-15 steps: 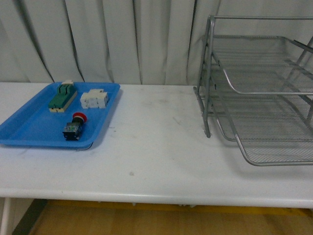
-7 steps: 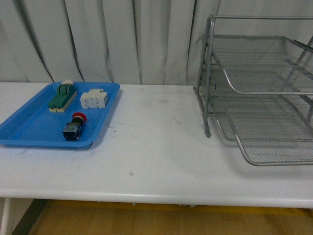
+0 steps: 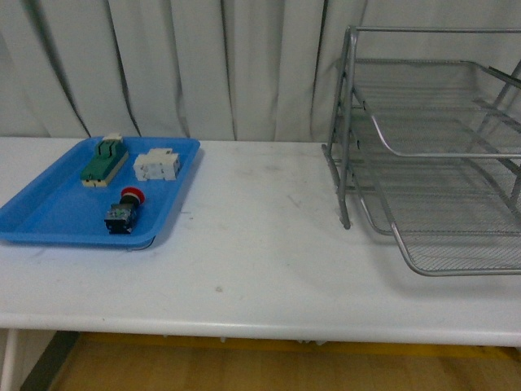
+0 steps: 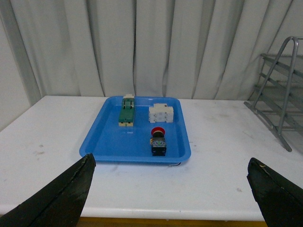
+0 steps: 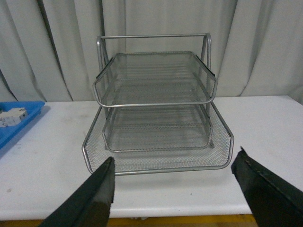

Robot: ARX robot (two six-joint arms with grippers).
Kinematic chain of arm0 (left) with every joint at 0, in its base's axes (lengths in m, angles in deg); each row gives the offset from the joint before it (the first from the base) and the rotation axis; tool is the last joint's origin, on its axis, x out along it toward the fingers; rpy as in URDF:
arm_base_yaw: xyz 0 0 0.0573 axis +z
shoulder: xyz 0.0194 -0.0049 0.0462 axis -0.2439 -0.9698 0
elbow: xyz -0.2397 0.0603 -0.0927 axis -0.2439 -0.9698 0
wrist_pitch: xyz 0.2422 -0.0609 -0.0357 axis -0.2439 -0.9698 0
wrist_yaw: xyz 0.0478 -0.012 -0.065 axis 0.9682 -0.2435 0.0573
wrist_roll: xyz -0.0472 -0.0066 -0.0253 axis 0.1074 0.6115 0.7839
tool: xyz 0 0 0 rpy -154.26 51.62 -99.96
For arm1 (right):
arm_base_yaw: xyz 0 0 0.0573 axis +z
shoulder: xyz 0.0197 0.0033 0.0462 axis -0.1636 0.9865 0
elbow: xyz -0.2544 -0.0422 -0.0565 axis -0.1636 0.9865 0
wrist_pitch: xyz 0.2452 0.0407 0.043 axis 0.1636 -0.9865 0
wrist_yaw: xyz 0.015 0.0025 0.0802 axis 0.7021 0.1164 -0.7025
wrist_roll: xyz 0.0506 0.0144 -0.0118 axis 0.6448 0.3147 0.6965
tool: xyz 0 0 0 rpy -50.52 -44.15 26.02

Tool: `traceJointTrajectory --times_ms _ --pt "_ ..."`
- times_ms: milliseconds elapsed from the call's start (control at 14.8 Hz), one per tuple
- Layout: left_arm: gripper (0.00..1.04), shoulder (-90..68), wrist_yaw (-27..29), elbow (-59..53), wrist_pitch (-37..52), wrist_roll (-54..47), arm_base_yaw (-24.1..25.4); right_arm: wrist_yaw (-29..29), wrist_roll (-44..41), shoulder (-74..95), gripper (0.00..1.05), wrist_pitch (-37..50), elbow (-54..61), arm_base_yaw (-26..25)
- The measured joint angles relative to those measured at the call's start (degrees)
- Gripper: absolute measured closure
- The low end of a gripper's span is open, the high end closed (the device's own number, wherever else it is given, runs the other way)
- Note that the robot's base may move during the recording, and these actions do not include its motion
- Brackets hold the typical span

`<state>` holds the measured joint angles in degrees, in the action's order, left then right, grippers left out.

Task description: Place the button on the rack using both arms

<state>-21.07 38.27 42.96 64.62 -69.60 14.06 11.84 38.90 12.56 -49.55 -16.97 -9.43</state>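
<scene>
The button (image 3: 124,208), red cap on a black-and-blue body, lies in the blue tray (image 3: 49,213) at the table's left; it also shows in the left wrist view (image 4: 158,140). The silver wire rack (image 3: 431,155) stands at the right, and shows in the right wrist view (image 5: 156,111). Neither arm shows in the front view. My left gripper (image 4: 173,194) is open, back from the table's near edge, facing the tray. My right gripper (image 5: 175,189) is open, back from the edge, facing the rack's lowest shelf (image 5: 156,158).
In the tray (image 4: 106,142) behind the button lie a green-topped block (image 3: 103,160) and a white blocky component (image 3: 157,164). A white curtain (image 3: 203,65) hangs behind the white table (image 3: 260,244). The tray's corner shows in the right wrist view (image 5: 16,124).
</scene>
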Motion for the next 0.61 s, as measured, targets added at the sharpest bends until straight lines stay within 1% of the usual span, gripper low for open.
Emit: traceJointTrajectory --times_ms 135,202,270,338,405,540,608 --pt "0.07 0.0 0.0 0.0 0.0 0.0 0.0 0.0 0.02 0.0 0.06 0.0 0.02 0.0" --pt "0.07 -1.38 2.71 2.01 -6.8 1.88 -0.79 0.0 0.02 0.0 0.06 0.02 0.02 0.0" --pt "0.07 -9.97 5.57 6.69 -13.79 5.42 -0.94 0.04 0.02 0.02 0.07 0.0 0.02 0.0" --pt "0.07 -21.11 3.93 10.58 -7.76 8.5 3.76 -0.13 0.0 0.0 0.06 0.09 0.0 0.0" --pt "0.07 -28.57 2.23 12.68 -0.94 9.16 5.79 -0.02 0.0 0.02 0.06 0.0 0.0 0.0" --pt "0.07 -50.82 0.46 19.67 15.37 9.07 5.44 -0.02 0.0 0.0 0.06 0.04 0.02 0.0" --pt "0.07 -63.08 0.42 25.16 21.57 8.66 4.42 -0.02 0.0 0.0 0.06 0.02 0.02 0.0"
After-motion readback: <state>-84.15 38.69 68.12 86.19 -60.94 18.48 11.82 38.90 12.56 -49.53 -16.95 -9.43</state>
